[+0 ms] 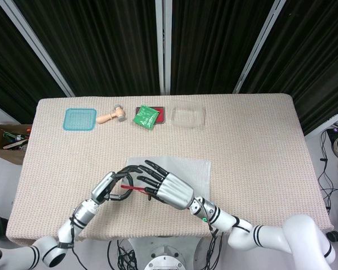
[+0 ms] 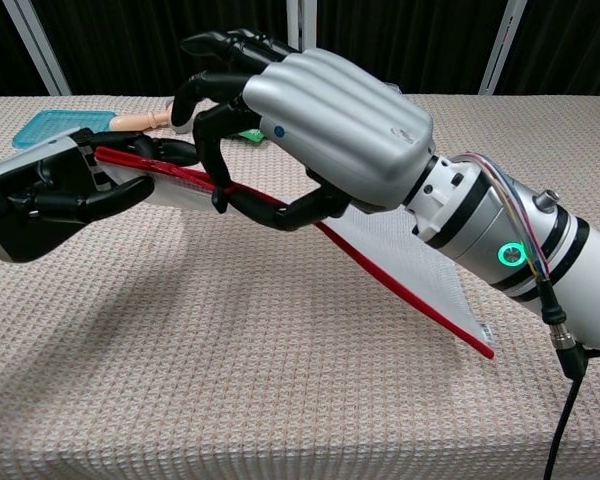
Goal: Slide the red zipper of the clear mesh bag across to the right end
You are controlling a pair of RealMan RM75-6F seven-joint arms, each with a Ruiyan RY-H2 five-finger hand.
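Note:
The clear mesh bag (image 1: 186, 171) (image 2: 410, 262) lies near the table's front, its near edge lifted off the cloth. Its red zipper strip (image 2: 400, 292) (image 1: 133, 188) slopes from high at the left down to the table at the right. My left hand (image 1: 108, 189) (image 2: 42, 196) grips the strip's raised left end. My right hand (image 1: 169, 189) (image 2: 325, 125) reaches over from the right, and its fingertips (image 2: 218, 192) pinch the zipper a short way right of the left hand. The slider itself is hidden between the fingers.
Along the far edge stand a teal square lid (image 1: 79, 119), a wooden mallet (image 1: 111, 116), a green packet (image 1: 146, 117) on a red tray, and a clear plastic box (image 1: 187, 115). A cardboard box (image 1: 5, 139) sits off the table's left side.

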